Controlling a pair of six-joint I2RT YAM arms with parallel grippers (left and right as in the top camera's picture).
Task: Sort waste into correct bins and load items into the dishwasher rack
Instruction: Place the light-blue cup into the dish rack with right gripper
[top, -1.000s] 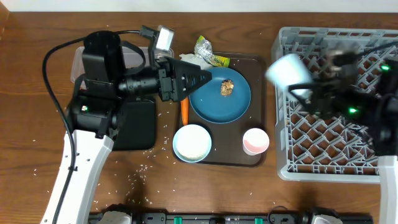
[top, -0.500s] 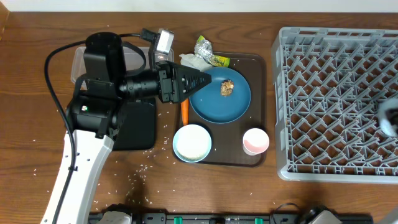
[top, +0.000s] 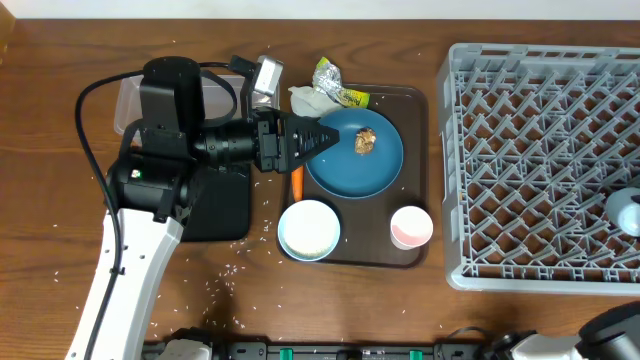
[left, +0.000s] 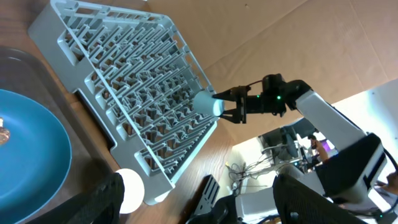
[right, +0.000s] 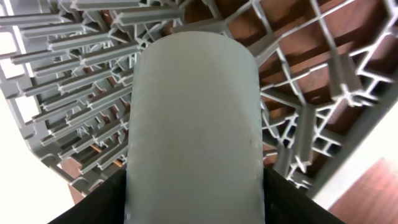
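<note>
My right gripper (right: 196, 199) is shut on the small light-blue cup (right: 193, 112) and holds it over the grey dishwasher rack (top: 540, 160) at its right edge, where the cup (top: 627, 212) shows in the overhead view. My left gripper (top: 318, 140) is open and empty, hovering at the left rim of the dark-blue plate (top: 345, 170). A brown food lump (top: 366, 141) lies on the plate. The carrot (top: 296, 183), white bowl (top: 309, 229) and pink-lined white cup (top: 411, 226) are nearby. The tissue (top: 306, 99) and foil wrapper (top: 335, 84) lie behind the plate.
The dishes sit on a brown serving tray (top: 412, 110). The clear tub (top: 128, 100) and black tray (top: 225, 205) lie under my left arm. Rice grains (top: 235, 270) are scattered on the wood in front of the black tray.
My right gripper has carried the light-blue cup from the rack's left side across to its right edge. My left arm barely moved.
</note>
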